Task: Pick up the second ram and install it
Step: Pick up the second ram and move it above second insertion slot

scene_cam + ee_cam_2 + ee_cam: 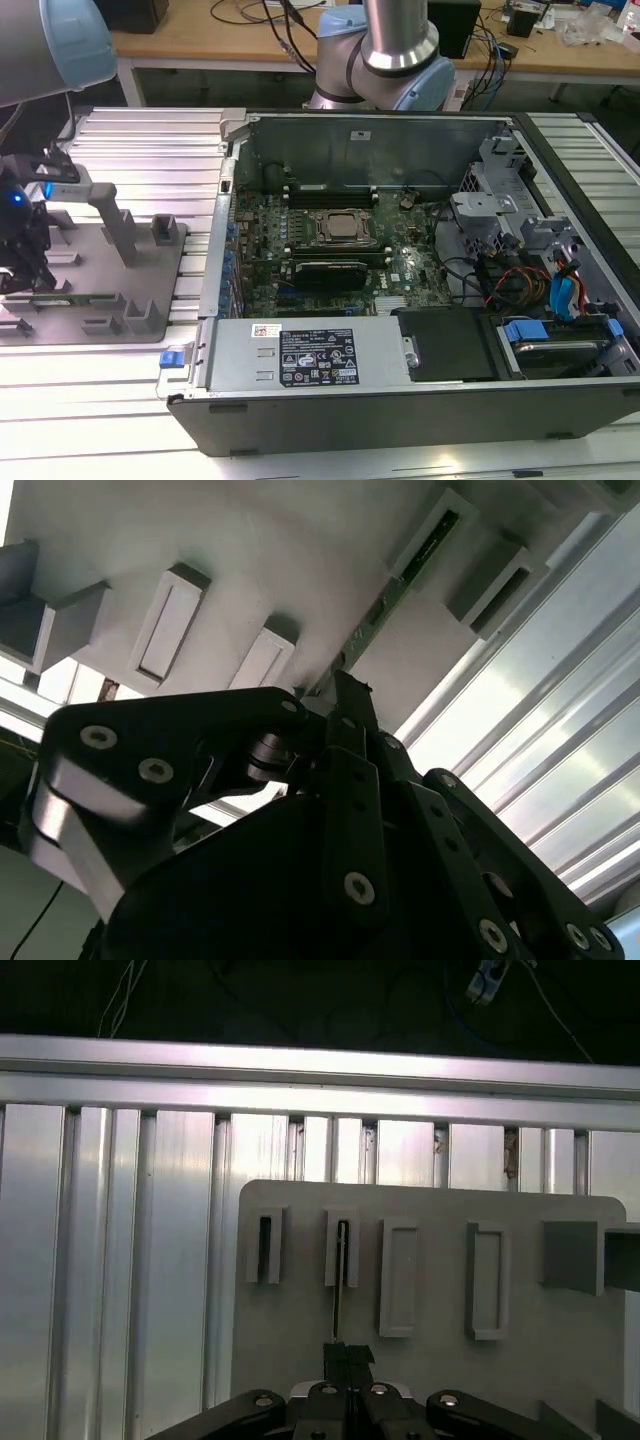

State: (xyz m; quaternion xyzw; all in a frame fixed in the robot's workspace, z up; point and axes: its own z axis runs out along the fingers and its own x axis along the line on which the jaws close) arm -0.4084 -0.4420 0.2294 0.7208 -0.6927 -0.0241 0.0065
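The second ram (337, 1305) is a thin stick seen edge-on, one end resting in a slotted grey holder block (352, 1250), the other end just below my fingertips. Its green edge (385, 610) runs along the grey plate toward another holder. My gripper (348, 1355) is shut, its black fingers (350, 770) pressed together at the stick's near end. In the exterior view my gripper (18, 265) hangs low over the grey fixture plate (105, 275) at the far left, where the ram (70, 297) lies as a thin greenish strip.
An open computer case (380, 400) lies to the exterior view's right of the plate, its motherboard (330, 240) exposed, with cables and drive bays (520, 280) beyond. A grey upright post (115, 225) and small blocks stand on the plate. Ribbed aluminium table (140, 150) surrounds it.
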